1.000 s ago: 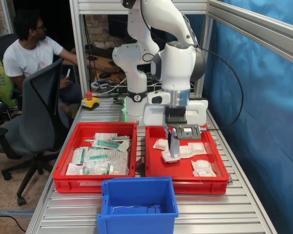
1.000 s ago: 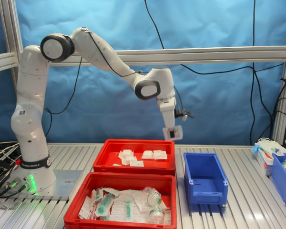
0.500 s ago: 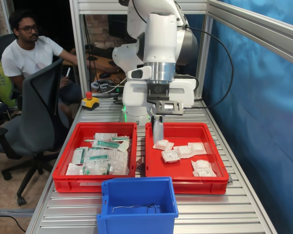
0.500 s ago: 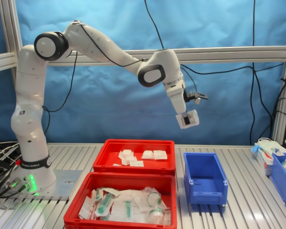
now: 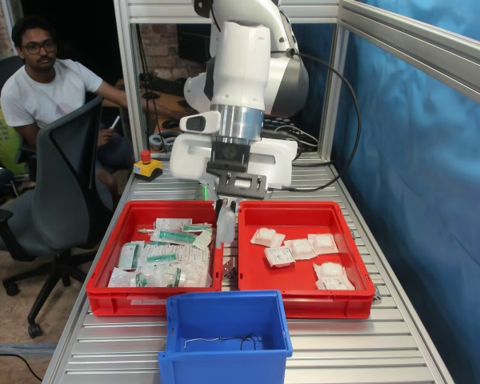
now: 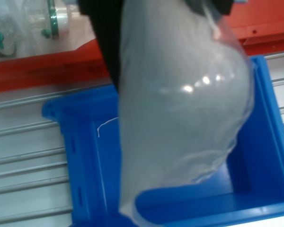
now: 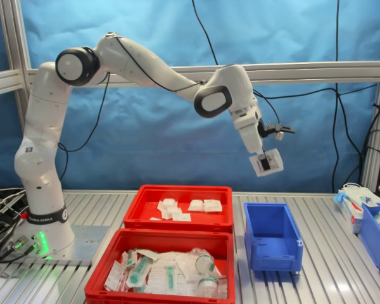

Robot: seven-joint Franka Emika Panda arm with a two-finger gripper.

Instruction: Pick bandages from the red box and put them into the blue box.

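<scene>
Your claw (image 7: 266, 164) was pinching one small puffy white square bandage packet (image 7: 268, 163), carried high in the air above the deep blue plastic bin with the thick rim (image 7: 272, 239). In the second exterior view the packet hung over the bin's far end, well clear of the rim, with open air all round it. In the wrist view the packet (image 6: 180, 109) filled most of the frame, and the bin's open mouth (image 6: 260, 156) lay beneath it, its near wall and one long side showing. The bin floor held only a thin strand of wire (image 5: 224, 342).

The wide shallow red plastic tray of white square packets (image 5: 304, 282) sat on the ribbed aluminium desk (image 5: 352, 352), with the remaining bandages (image 5: 300, 249) spread loosely across its floor and much bare red between them. Its twin red tray (image 5: 154, 296), heaped with clear green-printed packets (image 5: 164, 258), stood just beside it, the two rims nearly touching. The blue bin stood apart from both trays, with a strip of bare desk between them.

A man in a white T-shirt (image 5: 44, 84) sat beyond the desk's far end.
</scene>
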